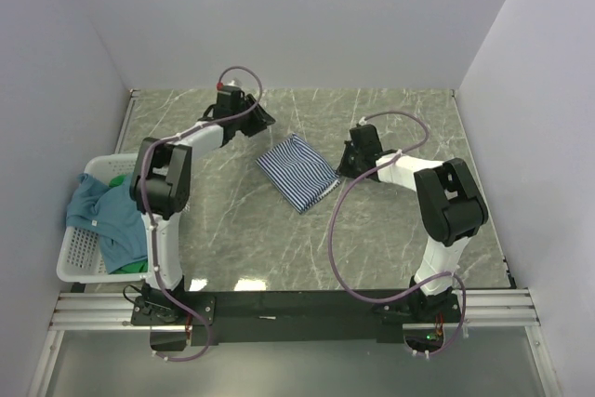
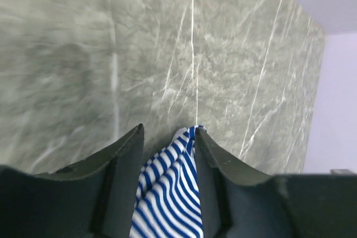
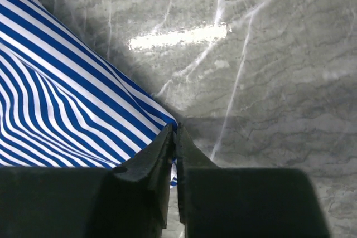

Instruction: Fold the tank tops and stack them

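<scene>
Pinching one striped top [image 1: 296, 172], right hand [image 3: 174, 140] closed; left hand [image 2: 169, 131] agape; basket [image 1: 80, 256] holds teal top [image 1: 98, 211], green top [image 1: 133, 268].

The top view looks down from above and behind the arm bases, wide enough for the whole bench [image 1: 390, 230]. The left wrist view sits low and close, looking past the left hand [image 2: 169, 129] toward the far wall. The right wrist view looks steeply down past the right hand [image 3: 175, 129], very near. All three share the striped tank top [image 1: 296, 172] and the marble around it.
</scene>
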Robot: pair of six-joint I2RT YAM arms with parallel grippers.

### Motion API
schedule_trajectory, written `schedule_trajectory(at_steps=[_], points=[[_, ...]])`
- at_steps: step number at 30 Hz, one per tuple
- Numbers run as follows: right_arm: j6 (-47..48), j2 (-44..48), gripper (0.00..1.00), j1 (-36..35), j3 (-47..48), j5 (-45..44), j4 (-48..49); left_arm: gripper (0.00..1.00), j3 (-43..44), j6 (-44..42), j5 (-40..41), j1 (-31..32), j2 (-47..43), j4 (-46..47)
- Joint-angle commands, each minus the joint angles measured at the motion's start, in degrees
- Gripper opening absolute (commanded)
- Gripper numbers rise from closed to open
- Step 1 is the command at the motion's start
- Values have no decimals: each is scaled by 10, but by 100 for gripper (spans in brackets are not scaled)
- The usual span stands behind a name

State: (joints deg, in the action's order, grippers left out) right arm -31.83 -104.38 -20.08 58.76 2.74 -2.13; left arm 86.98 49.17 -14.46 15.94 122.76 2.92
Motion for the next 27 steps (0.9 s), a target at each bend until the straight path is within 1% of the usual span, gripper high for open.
schedule_trajectory(at_steps=[1, 2, 3, 5, 6, 7, 9, 10, 13, 15, 18, 19, 22, 27], points=[[-11, 29, 13, 9, -9, -13, 3, 45, -13, 4, 54, -7, -102, 12], [-16, 41, 18, 13, -13, -17, 1, 43, -19, 20, 65, -7, -114, -7], [-19, 49, 28, 14, -16, -19, 0, 40, -39, 28, 78, -7, -134, -23], [-22, 75, 35, 16, -24, -26, -13, 26, -64, 49, 77, -2, -159, -27], [-22, 85, 40, 16, -24, -31, -18, 19, -86, 58, 87, 0, -167, -53], [-24, 96, 41, 16, -23, -41, -22, 11, -100, 63, 87, 6, -174, -49], [-25, 128, 41, 10, -24, -30, -14, 4, -138, 73, 95, 22, -191, -50], [-24, 134, 41, 7, -20, -28, -8, 1, -152, 78, 94, 28, -197, -35], [-16, 124, 41, -11, 24, 28, -1, 1, -184, 92, 88, 47, -196, -6], [-10, 95, 41, -29, 49, 71, 12, 1, -192, 100, 87, 59, -183, -5], [-3, 32, 40, -42, 114, 113, 18, 1, -208, 112, 94, 69, -167, 9], [-6, 15, 40, -44, 142, 144, 20, 1, -210, 116, 94, 69, -162, 11], [-16, -68, 39, -44, 193, 177, 20, 1, -212, 119, 98, 70, -147, 14], [-32, -147, 38, -40, 258, 198, 35, 0, -215, 118, 109, 70, -123, 9]])
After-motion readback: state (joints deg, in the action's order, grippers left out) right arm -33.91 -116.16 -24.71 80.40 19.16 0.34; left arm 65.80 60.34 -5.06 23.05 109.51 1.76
